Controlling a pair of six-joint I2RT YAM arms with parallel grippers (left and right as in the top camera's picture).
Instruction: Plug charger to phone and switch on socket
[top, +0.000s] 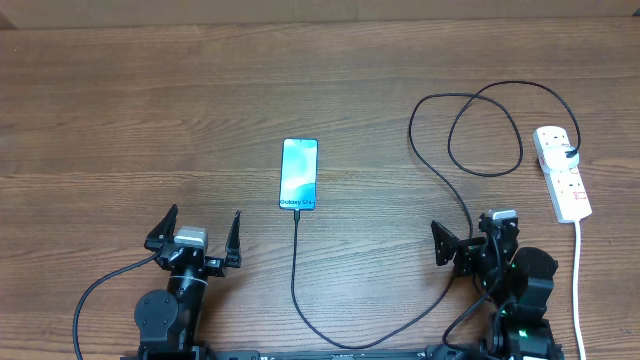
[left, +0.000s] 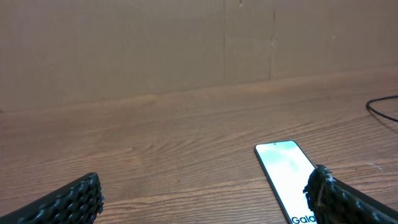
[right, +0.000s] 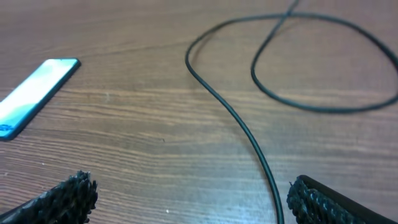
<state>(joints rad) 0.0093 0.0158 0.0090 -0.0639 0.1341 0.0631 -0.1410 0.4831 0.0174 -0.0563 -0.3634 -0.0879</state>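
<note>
The phone lies flat mid-table with its teal screen lit, and also shows in the left wrist view and the right wrist view. The charger's black cable runs from the phone's near edge, loops along the front and right, and ends in a black plug seated in the white socket strip. My left gripper stands open and empty just left of and nearer than the phone. My right gripper is open and empty, with the cable passing by its right finger.
The socket's thick white cord runs down the right edge toward the table's front. The cable forms wide loops between the right gripper and the socket. A brown wall backs the table's far side.
</note>
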